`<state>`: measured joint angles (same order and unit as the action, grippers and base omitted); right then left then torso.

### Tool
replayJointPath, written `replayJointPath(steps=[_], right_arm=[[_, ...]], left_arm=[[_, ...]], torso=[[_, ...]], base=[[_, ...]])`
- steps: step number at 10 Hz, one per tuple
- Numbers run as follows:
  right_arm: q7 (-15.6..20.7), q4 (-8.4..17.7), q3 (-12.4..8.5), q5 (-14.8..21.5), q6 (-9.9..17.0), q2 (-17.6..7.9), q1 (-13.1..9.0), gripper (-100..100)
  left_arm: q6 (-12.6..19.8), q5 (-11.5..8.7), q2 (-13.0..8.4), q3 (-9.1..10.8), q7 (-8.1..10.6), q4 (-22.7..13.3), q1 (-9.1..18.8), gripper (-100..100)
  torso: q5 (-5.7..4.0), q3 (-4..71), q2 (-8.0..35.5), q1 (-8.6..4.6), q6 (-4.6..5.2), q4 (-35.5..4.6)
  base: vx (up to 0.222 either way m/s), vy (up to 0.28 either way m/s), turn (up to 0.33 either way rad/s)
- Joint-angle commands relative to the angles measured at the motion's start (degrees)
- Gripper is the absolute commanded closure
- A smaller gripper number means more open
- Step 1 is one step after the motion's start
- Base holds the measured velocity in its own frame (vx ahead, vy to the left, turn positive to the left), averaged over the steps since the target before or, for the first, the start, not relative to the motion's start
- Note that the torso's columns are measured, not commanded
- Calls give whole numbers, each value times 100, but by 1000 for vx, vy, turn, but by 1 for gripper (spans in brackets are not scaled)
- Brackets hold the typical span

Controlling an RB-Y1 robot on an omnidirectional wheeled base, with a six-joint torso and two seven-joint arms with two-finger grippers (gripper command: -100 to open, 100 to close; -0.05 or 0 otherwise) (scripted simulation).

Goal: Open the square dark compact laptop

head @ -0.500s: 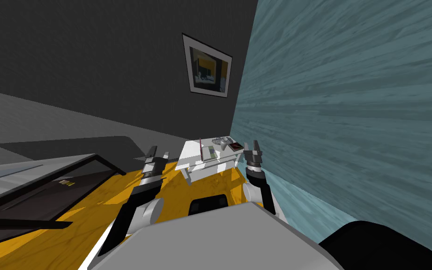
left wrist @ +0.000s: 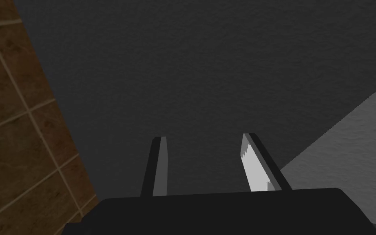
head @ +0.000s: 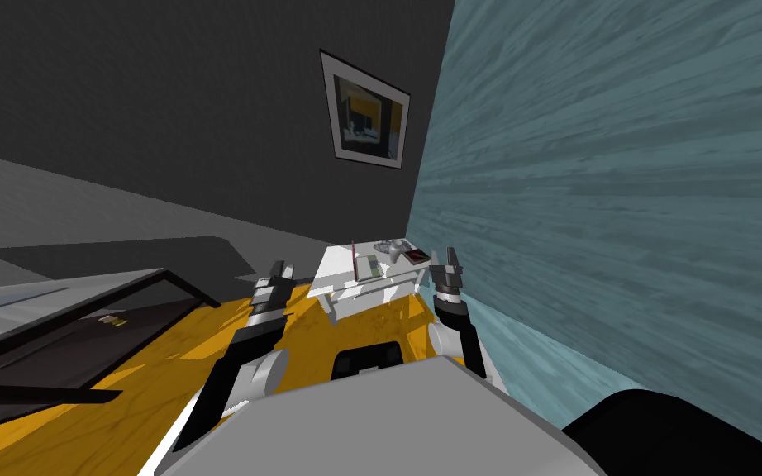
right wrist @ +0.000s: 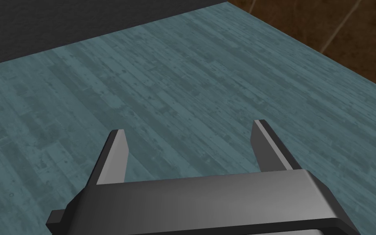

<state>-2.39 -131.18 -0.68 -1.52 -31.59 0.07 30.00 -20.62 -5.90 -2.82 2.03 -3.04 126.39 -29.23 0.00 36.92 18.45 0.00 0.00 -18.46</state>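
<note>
A lived-in room of a home: a framed picture [head: 366, 111] on a dark wall [head: 164, 99], a teal plank wall [head: 619, 207], and beyond the fingers [head: 452, 258] a small white surface [head: 334, 266] on yellow wood floor [head: 164, 355].

Left gripper [left wrist: 203, 138]: two thin blade fingers with light grey faces and dark edges, one with a jagged patch of light, on a black box.
Right gripper [right wrist: 189, 126]: matching blades on a mid-grey box with rounded corners.
Left forearm [head: 235, 364]: black link, pale grey cylindrical elbow [head: 268, 370], wrist banded grey and dark.

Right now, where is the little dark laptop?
In the head view, the dark laptop lies at the right end of the white table, near the teal wall, just left of my right pincer.
</note>
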Motion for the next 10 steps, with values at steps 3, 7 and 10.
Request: replayJointPath(steps=[3, 7, 10], right_arm=[[0, 0, 0, 0, 0, 0, 0, 0], [0, 2, 1, 0, 0, 1, 1, 0], [0, 2, 1, 0, 0, 1, 1, 0]], left_arm=[[0, 0, 0, 0, 0, 0, 0, 0], [360, -175, -323, 180, 154, 111, -31, -100], [693, -337, -415, 346, 297, 210, -59, -100]], torso=[[0, 2535, 1270, 0, 0, -1269], [-5, 4744, 2345, -19, 0, -2355], [0, 4762, 2387, 0, 0, -2384]], base=[[0, 0, 0], [50, -51, -8], [75, -94, -9]])
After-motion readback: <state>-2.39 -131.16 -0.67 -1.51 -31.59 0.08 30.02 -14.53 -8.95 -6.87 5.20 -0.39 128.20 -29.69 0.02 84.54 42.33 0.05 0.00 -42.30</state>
